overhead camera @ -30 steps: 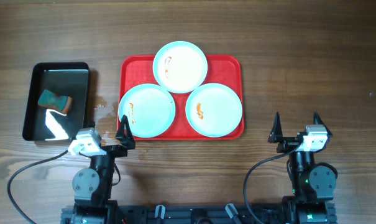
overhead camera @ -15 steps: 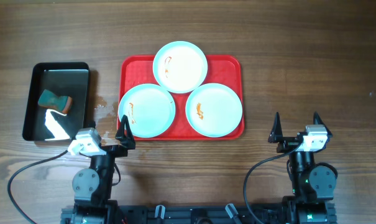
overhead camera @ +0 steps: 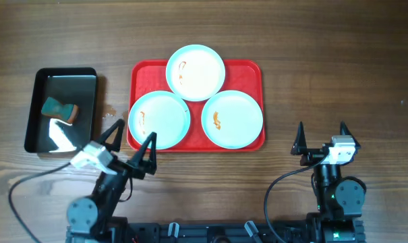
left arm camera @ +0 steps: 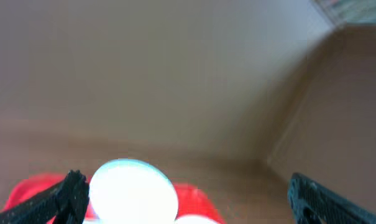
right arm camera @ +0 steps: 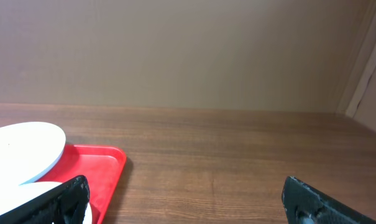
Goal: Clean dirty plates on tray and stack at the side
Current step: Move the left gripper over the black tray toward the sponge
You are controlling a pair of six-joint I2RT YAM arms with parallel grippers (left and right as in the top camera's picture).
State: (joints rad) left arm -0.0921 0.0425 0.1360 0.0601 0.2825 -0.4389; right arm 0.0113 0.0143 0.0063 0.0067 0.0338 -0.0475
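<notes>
The red tray [overhead camera: 247, 71] lies mid-table and holds three pale plates. The far plate [overhead camera: 195, 72] has thin orange-red marks on its left side. The near-left plate [overhead camera: 159, 119] and the near-right plate [overhead camera: 232, 119] each carry an orange smear. My left gripper [overhead camera: 135, 131] is open over the tray's near-left corner, beside the near-left plate, with nothing in it. Its own view is blurred and shows a plate [left arm camera: 133, 190] on the tray [left arm camera: 26, 186] between its fingers. My right gripper [overhead camera: 322, 125] is open and empty, right of the tray [right arm camera: 94, 165].
A black rectangular pan [overhead camera: 82, 88] at the left holds water and a teal-and-brown sponge [overhead camera: 59, 110]. Small water drops [overhead camera: 109, 119] lie on the wood between pan and tray. Bare wooden table surrounds the tray.
My left arm has risen and swung to the right, and its open fingers now slant over the tray's near-left corner. The right arm, the plates and the tray have not moved.
</notes>
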